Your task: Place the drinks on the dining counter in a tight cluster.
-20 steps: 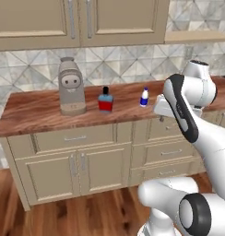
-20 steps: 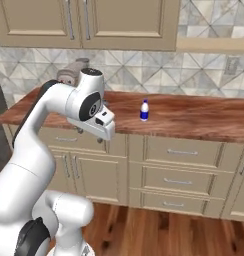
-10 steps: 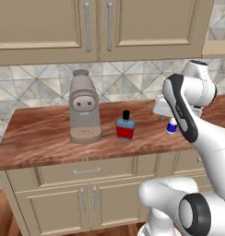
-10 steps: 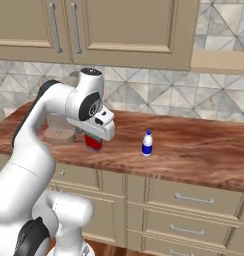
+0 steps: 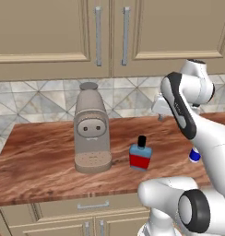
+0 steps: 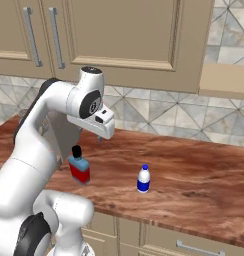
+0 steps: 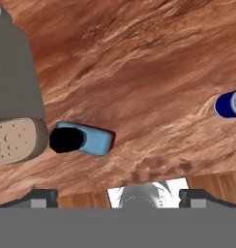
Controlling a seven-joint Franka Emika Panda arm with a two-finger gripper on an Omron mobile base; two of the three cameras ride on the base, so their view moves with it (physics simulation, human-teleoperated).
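Nothing clustered yet: blue flask (image 5: pixel 140 156) and white bottle (image 6: pixel 143 179) stand apart on worktop (image 5: pixel 40 156); end effector (image 6: pixel 100 135) spread wide, empty.

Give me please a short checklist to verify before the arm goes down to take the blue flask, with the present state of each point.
1. Gripper open: ok, fingers wide apart.
2. Gripper holds nothing: ok.
3. Blue flask upright on the wood-grain counter: ok.
4. Space around the flask: not ok on one side, the grey coffee machine stands close beside it.
5. Small white bottle upright and apart from the flask: ok.
6. Gripper lined up over the flask: cannot tell; in the hand view it lies left of centre.
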